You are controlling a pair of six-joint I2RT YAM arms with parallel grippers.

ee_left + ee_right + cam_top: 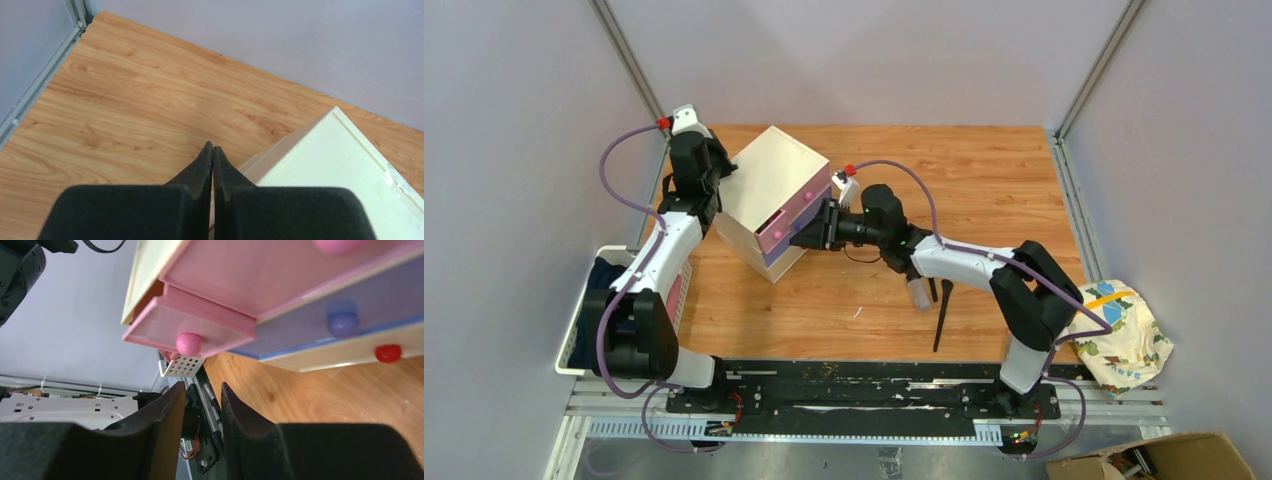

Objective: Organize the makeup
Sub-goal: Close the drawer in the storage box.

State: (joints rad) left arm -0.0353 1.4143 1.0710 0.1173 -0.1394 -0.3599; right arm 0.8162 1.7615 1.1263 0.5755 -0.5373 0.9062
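The cream box (pixel 769 185) with pink and purple drawers stands at the back left. Its pink drawer (pixel 190 325) is pulled out a little. My right gripper (pixel 809 235) is open and empty at the drawer fronts. Its tips (pixel 202 386) are just short of the pink knob (pixel 189 343). My left gripper (pixel 724 168) is shut and empty at the box's back left corner, and in the left wrist view (pixel 213 146) it sits beside the box top (pixel 340 170). A slim black brush (pixel 942 315) and a small beige bottle (pixel 918 293) lie under the right forearm. The rest of the makeup is hidden.
A white basket (pixel 584 325) with dark cloth hangs off the table's left edge and also shows in the right wrist view (pixel 184 366). A patterned cloth bag (pixel 1124 335) lies at the right edge. A cardboard box (pixel 1164 458) sits at the bottom right. Grey walls enclose the table.
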